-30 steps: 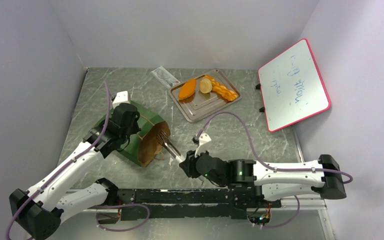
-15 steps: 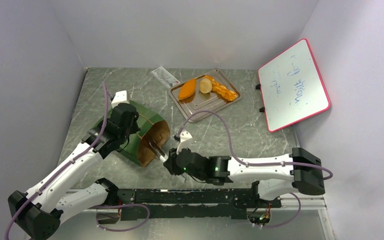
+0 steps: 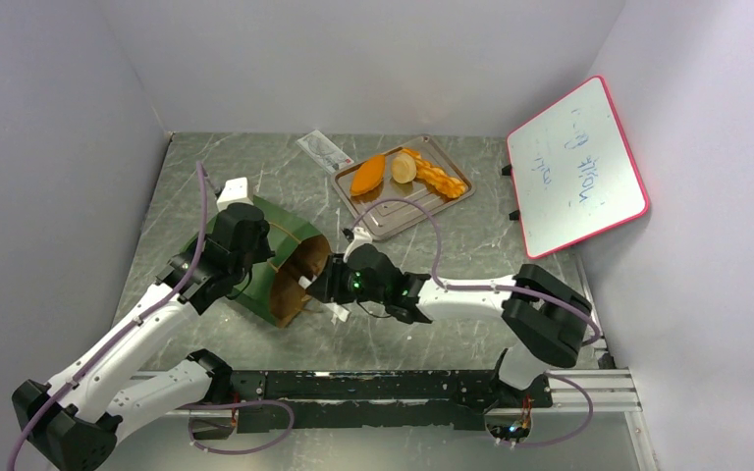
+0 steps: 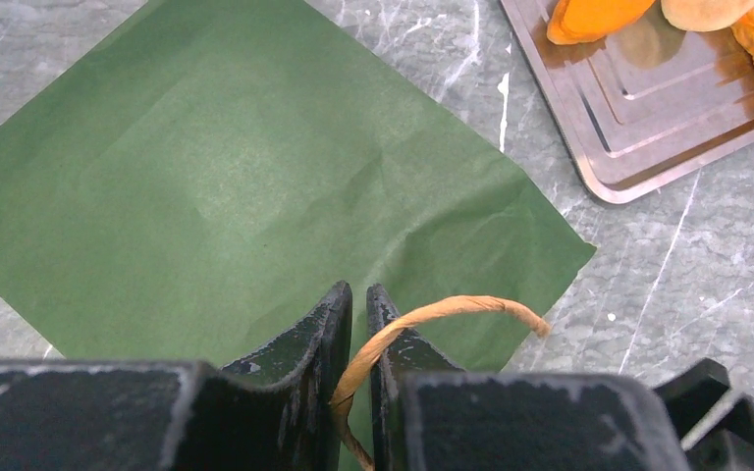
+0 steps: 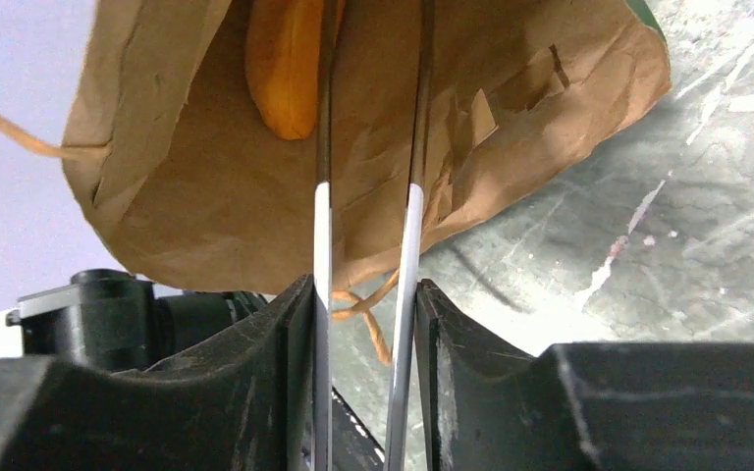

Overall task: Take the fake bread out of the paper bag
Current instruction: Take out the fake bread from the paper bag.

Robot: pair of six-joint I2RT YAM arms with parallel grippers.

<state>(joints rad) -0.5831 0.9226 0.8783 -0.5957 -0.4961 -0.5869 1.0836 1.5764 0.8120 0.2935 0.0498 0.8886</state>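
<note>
The paper bag (image 3: 277,245) lies on its side, green outside, its brown mouth facing right. My left gripper (image 4: 359,294) is shut on the bag's tan handle (image 4: 452,309) and rests over the green paper (image 4: 236,177). My right gripper (image 5: 363,289), partly open, holds metal tongs (image 5: 322,196), whose two blades reach into the bag's mouth (image 5: 255,196). An orange bread piece (image 5: 283,69) lies inside, beside the left blade. In the top view the right gripper (image 3: 326,291) sits at the mouth. An orange loaf (image 3: 368,175), a round bun (image 3: 404,168) and a braided stick (image 3: 437,177) lie on the metal tray (image 3: 398,211).
A pink-framed whiteboard (image 3: 574,167) leans against the right wall. A small clear packet (image 3: 324,150) lies behind the tray. The tray's corner (image 4: 648,118) shows in the left wrist view. Grey walls close the table on three sides.
My right arm has swung left and forward, bringing the tongs from outside the bag's mouth into it. The left gripper and the bag have stayed where they were.
</note>
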